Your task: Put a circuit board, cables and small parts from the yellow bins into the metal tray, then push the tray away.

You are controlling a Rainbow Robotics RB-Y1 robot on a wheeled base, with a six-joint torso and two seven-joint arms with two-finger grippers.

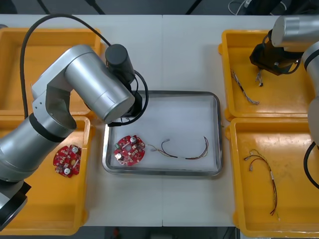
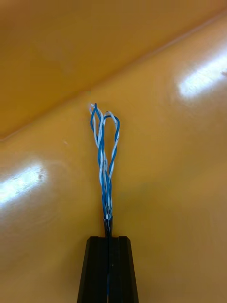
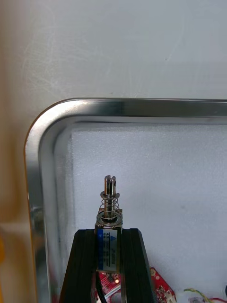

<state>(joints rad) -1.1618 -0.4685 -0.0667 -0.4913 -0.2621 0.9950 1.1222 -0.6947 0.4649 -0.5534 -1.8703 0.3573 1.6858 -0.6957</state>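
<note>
In the tray (image 1: 162, 172), circuit board (image 1: 129, 149) left of cables (image 1: 198, 158); bins (image 1: 299, 199) either side.

Surface (image 1: 189, 55): light, matte, off-white. Close up in the left wrist view, the same surface (image 3: 118, 47) carries faint curved scuff marks. A thin straight seam (image 1: 162, 50) runs across it from far edge to near edge, roughly midway between the two sides. Beyond the far edge lies a dark floor (image 1: 149, 6). On it, toward the far right corner, lies a loose tangle of pale cords (image 1: 238, 7). A narrow dark strip of floor also shows past the near edge; detail there is too small to tell.
</note>
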